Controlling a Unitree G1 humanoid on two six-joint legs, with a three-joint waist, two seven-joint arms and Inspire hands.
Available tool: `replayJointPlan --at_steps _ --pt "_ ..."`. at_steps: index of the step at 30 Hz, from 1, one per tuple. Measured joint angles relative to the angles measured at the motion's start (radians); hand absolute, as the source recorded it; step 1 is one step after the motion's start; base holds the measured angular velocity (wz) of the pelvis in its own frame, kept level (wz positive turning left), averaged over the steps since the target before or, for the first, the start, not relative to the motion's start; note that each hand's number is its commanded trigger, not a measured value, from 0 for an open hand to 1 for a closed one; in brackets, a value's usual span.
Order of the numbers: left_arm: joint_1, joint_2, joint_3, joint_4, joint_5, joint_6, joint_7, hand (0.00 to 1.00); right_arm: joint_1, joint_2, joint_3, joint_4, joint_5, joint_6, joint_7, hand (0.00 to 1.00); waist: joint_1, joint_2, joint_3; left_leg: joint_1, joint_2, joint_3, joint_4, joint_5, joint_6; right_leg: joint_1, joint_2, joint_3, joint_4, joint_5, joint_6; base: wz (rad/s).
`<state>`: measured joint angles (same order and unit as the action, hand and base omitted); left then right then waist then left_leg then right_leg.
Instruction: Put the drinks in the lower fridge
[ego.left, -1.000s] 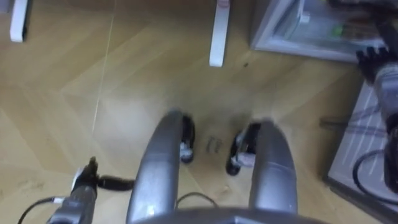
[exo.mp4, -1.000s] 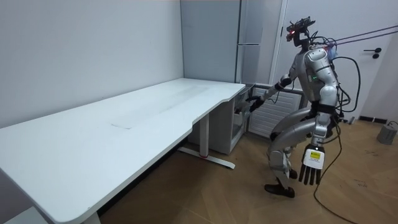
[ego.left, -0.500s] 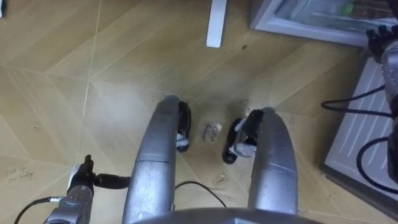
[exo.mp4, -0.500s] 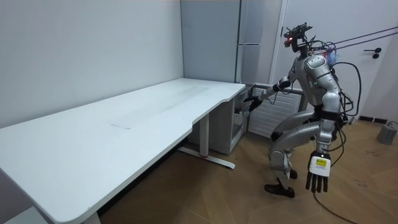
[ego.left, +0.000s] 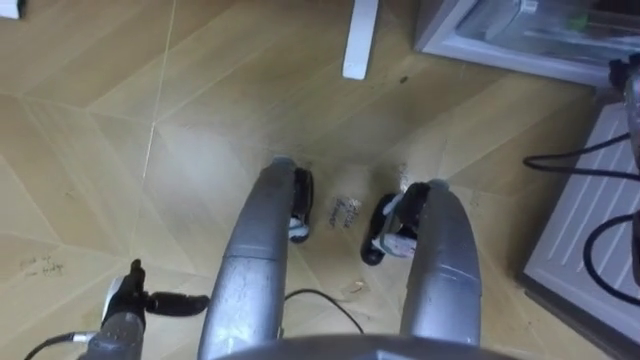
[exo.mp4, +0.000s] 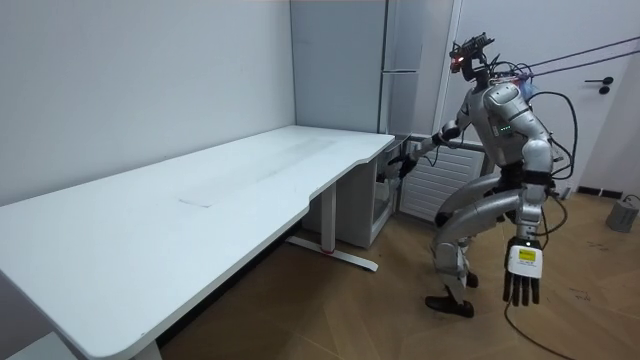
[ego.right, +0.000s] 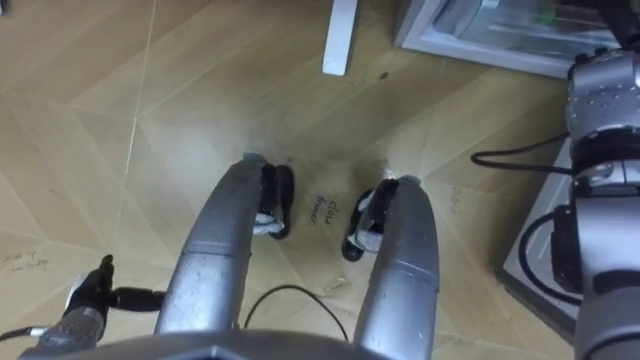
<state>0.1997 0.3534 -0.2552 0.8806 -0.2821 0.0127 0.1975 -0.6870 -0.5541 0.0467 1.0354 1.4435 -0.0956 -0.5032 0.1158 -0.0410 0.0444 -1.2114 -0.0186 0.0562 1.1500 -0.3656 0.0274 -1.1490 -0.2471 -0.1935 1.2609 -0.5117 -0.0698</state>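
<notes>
I stand crouched on the wood floor in front of the grey fridge (exo.mp4: 400, 60), at the end of the white desk. Its lower compartment (ego.left: 520, 30) is open, with a clear shelf and something green inside. The white ribbed door (ego.left: 590, 230) swings out on my right. My right arm reaches forward, and my right hand (exo.mp4: 405, 160) is at the compartment's edge, its dark tip also at the frame's side (ego.left: 625, 75). My left hand (exo.mp4: 522, 278) hangs by my leg with straight fingers and holds nothing; it also appears low on the left (ego.left: 125, 305). I see no drink in either hand.
The white desk (exo.mp4: 200, 220) stretches away on the room view's left; its foot (ego.left: 360, 40) rests on the floor just ahead of me. A small bucket (exo.mp4: 625, 213) stands by the far wall. Bare wood floor lies to my left.
My left arm has swung back toward the room view's right. My torso still leans forward. The eye view has shifted slightly; my right hand stays at the fridge.
</notes>
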Motion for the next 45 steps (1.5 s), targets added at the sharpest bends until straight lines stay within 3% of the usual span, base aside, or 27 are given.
replayJointPlan --at_steps 4,6,12,18,21,40,42,45 --pt "0.047 0.005 0.007 -0.004 0.002 0.000 0.000 0.00 0.000 -0.005 0.000 -0.013 -0.040 -0.005 -0.076 0.00 0.021 -0.001 0.0000 0.028 -0.029 -0.017 -0.070 0.039 -0.013 0.027 -0.020 -0.019 -0.038 0.004 -0.008 0.28" --pt "0.064 0.010 0.010 -0.007 0.004 -0.008 0.000 0.00 -0.001 -0.009 0.000 -0.025 -0.040 -0.009 -0.110 0.00 0.026 0.000 -0.0001 0.042 -0.030 -0.022 -0.103 0.055 -0.018 0.043 -0.032 -0.034 -0.057 0.009 -0.016 0.22" --pt "0.103 0.012 0.016 0.004 0.013 -0.036 -0.005 0.00 -0.001 -0.007 0.011 -0.079 -0.029 0.000 -0.175 0.00 0.027 -0.002 0.0008 0.093 -0.023 -0.025 -0.156 0.073 -0.035 0.098 -0.031 -0.062 -0.096 0.009 -0.031 0.10" --pt "0.120 0.015 0.026 0.003 0.015 -0.068 -0.005 0.00 -0.001 -0.006 0.049 -0.155 0.024 0.007 -0.257 0.00 0.031 -0.005 0.0016 0.109 -0.010 -0.022 -0.160 0.076 -0.035 0.118 -0.028 -0.069 -0.103 0.012 -0.036 0.01" --pt "0.120 0.020 0.025 0.004 0.014 -0.086 -0.004 0.00 -0.002 -0.006 0.047 -0.155 0.061 0.006 -0.260 0.00 0.034 -0.004 0.0011 0.117 -0.011 -0.034 -0.161 0.079 -0.034 0.137 -0.028 -0.085 -0.114 0.013 -0.035 0.07" --pt "0.120 0.021 0.013 0.002 -0.007 -0.107 -0.002 0.00 -0.022 -0.007 0.040 -0.180 0.125 -0.030 -0.276 0.00 0.032 0.008 0.0005 0.122 -0.010 -0.028 -0.168 0.085 -0.023 0.144 -0.026 -0.084 -0.129 0.023 -0.017 0.00" --pt "0.120 0.020 0.013 0.004 -0.007 -0.106 -0.002 0.00 -0.022 -0.006 0.040 -0.175 0.126 -0.035 -0.263 0.00 0.034 0.012 0.0017 0.123 -0.010 -0.026 -0.175 0.087 -0.021 0.146 -0.022 -0.085 -0.140 0.034 -0.021 -0.05" --pt "0.119 0.020 0.003 0.003 0.001 -0.099 -0.003 0.00 -0.022 -0.006 0.039 -0.114 0.126 -0.035 -0.192 0.00 0.033 0.015 0.0020 0.138 -0.010 -0.026 -0.191 0.090 -0.015 0.163 -0.022 -0.086 -0.159 0.040 -0.010 -0.01"
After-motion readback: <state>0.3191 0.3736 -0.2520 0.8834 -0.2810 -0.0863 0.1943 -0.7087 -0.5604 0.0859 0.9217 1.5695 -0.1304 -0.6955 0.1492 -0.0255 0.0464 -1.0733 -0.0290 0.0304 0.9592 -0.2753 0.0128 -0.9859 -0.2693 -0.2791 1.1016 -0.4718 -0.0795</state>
